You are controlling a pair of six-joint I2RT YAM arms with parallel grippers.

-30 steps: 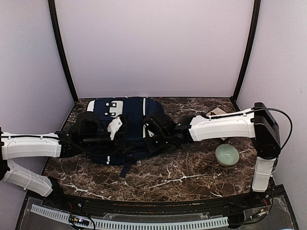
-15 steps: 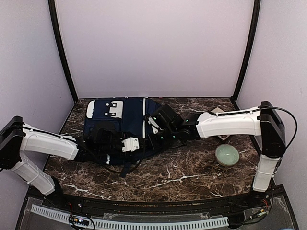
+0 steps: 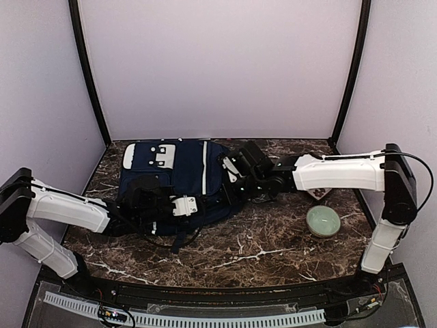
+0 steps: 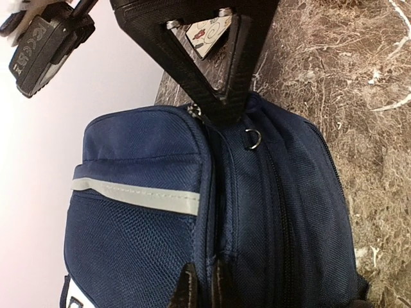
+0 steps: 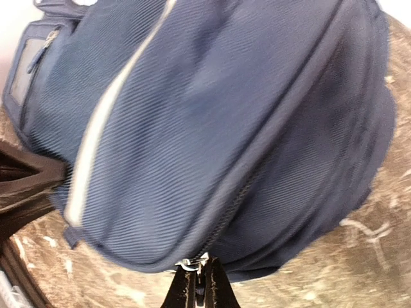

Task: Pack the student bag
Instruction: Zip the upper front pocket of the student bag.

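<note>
1. The student bag (image 3: 179,171) lies flat on the left-centre part of the dark brown marble table (image 3: 273,247). Its top handle end points to the right. It is navy woven fabric with a coarse ribbed weave and rounded, padded corners. A pale grey stripe (image 4: 138,196) crosses its front pocket, and a thin white stripe runs lengthwise.
2. A small metal D-ring (image 4: 252,138) sits on a seam near the bag's far end, beside a dark zip line running down its length.
3. The left gripper (image 4: 204,283) is at the near edge of the bag. Its jaws are nearly together, pinching a fold of navy fabric in the seam between the front pocket and the main body.
4. The right gripper (image 5: 196,280) is at the bag's right side. Its fingers are closed tightly on a small metal zip pull (image 5: 190,264) at the end of a curved zip.
5. Only the overhead view shows a round, glossy pale green bowl (image 3: 323,221), well apart to the right of the bag.
6. The left wrist view shows the right gripper's black triangular frame over the bag's far end. The right wrist view is blurred.
</note>
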